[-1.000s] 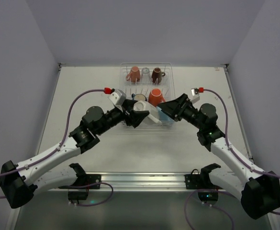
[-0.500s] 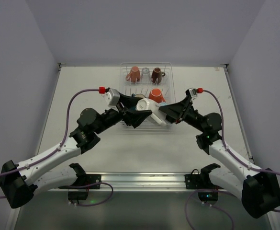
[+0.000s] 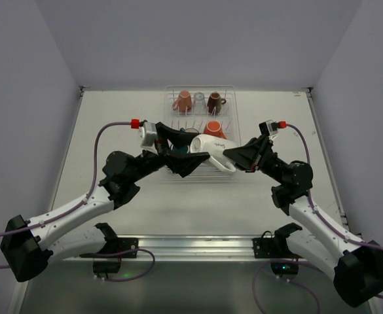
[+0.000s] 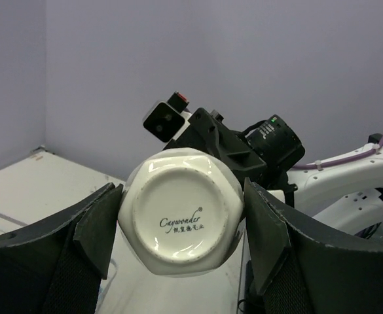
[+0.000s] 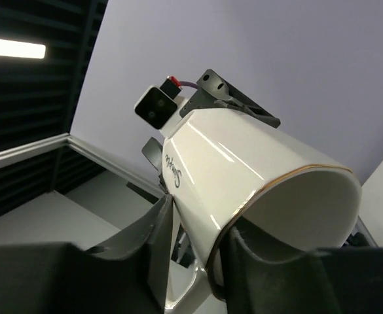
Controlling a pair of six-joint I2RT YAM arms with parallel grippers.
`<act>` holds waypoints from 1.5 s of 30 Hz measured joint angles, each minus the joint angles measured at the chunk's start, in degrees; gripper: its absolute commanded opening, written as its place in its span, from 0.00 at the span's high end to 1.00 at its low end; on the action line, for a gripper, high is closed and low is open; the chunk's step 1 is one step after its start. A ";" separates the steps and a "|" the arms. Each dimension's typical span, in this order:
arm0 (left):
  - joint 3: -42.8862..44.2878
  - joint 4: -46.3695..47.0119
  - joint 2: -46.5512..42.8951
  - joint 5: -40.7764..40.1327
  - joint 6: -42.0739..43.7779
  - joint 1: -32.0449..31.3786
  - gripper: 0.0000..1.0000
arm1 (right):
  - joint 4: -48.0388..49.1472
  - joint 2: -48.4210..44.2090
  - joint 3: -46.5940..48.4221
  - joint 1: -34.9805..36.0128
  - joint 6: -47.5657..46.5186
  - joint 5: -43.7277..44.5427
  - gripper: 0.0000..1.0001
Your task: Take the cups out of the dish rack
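A cream-white cup (image 3: 211, 144) hangs on its side above the front of the white wire dish rack (image 3: 236, 128), held from both ends. My left gripper (image 3: 190, 152) is shut on its base end; in the left wrist view the stamped base (image 4: 178, 196) sits between both pads of the left gripper (image 4: 180, 226). My right gripper (image 3: 229, 157) is shut on the rim of the cup (image 5: 243, 157), one finger inside and one outside the wall at the right gripper (image 5: 201, 252). In the rack stand a salmon pink cup (image 3: 183, 101), a clear glass (image 3: 198, 101), a dark brown cup (image 3: 214, 102) and an orange cup (image 3: 213, 127).
The rack stands at the back middle of the pale table (image 3: 119, 118), with bare tabletop to its left, right and front. Grey walls close in the back and both sides. Both arms meet over the rack's front edge, cables looping above them.
The right gripper has closed onto the cream-white cup's rim. The left gripper has lifted that cup up and slightly to the right, turning it onto its side.
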 measured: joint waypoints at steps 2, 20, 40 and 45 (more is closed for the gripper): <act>-0.04 -0.11 0.09 0.72 -0.79 0.04 0.89 | 0.94 0.00 -0.09 0.04 -0.15 0.37 0.86; 3.67 -33.99 -12.33 -18.45 5.53 0.07 0.00 | -27.82 0.44 10.80 -1.40 -25.09 3.13 1.00; 4.79 -61.61 -12.96 -28.79 12.81 0.07 0.00 | -106.51 53.92 82.68 -16.20 -83.93 48.39 1.00; 3.63 -61.48 -12.09 -28.35 13.70 0.17 0.00 | -112.02 65.99 88.50 -16.22 -87.03 49.42 1.00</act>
